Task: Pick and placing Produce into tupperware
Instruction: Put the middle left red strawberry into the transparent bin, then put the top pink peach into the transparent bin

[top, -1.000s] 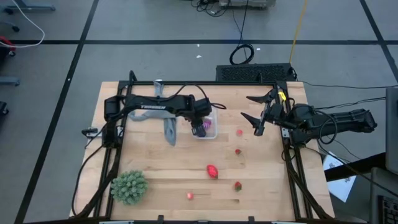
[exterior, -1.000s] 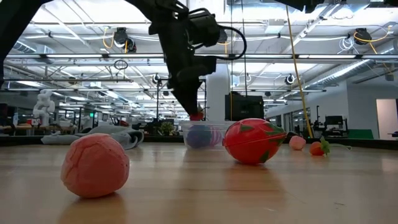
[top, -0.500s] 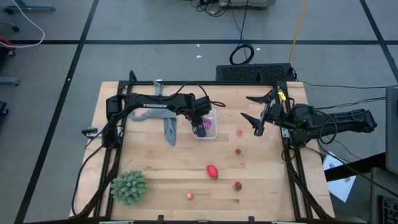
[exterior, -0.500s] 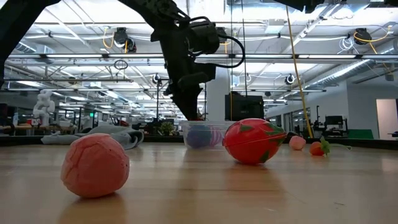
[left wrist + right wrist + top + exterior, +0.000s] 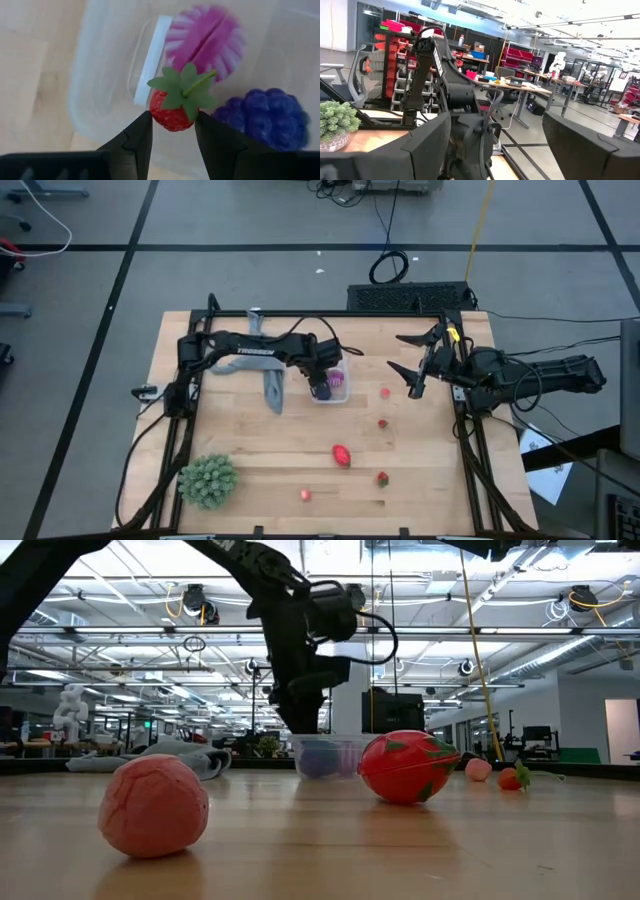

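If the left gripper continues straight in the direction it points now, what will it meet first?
Probably the tupperware floor: the left gripper, shut on a strawberry, points down into it, beside the purple grapes and magenta spiky fruit.

White lettering on left arm (image 5: 250, 351), upper link, high view: reads "TROSSEN", small and only just legible. Sits on the link well back from that arm's fingers, toward the arm's base. Low view: a few white letters on the same arm near the picture's top edge, too cut off to read. No other legible text, labels or numbers in any view.
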### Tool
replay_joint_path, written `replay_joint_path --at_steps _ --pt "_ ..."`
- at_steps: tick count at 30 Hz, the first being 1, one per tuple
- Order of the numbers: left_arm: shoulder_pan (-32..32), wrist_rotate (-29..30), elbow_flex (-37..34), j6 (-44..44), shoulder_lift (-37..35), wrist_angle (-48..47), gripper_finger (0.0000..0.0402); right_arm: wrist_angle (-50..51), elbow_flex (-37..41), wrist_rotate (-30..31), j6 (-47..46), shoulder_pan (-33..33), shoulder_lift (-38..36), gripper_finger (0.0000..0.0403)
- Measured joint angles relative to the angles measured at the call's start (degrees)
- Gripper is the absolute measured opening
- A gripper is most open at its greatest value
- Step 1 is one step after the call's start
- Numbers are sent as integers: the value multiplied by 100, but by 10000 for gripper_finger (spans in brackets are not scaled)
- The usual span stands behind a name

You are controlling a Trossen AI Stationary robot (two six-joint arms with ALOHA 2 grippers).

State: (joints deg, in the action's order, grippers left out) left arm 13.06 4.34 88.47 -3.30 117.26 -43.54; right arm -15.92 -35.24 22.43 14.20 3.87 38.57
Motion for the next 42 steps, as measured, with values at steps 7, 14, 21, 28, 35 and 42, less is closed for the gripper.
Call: replay_joint_path --at_steps 7,14,21,28,35,42 --pt "4 170 0 -3 -10 79 141 21 0 -1 10 -1 0 309" --pt "4 212 0 -16 -10 91 142 20 0 1 10 0 0 309" --pt "11 214 0 -1 -10 101 174 20 0 1 5 1 0 309" --pt "9 216 0 15 -10 174 219 21 0 0 2 -1 0 309" --pt "-2 228 4 296 -278 303 234 27 0 0 10 1 1 309" --pt "-11 599 4 469 -1242 127 228 183 0 -1 15 2 1 309"
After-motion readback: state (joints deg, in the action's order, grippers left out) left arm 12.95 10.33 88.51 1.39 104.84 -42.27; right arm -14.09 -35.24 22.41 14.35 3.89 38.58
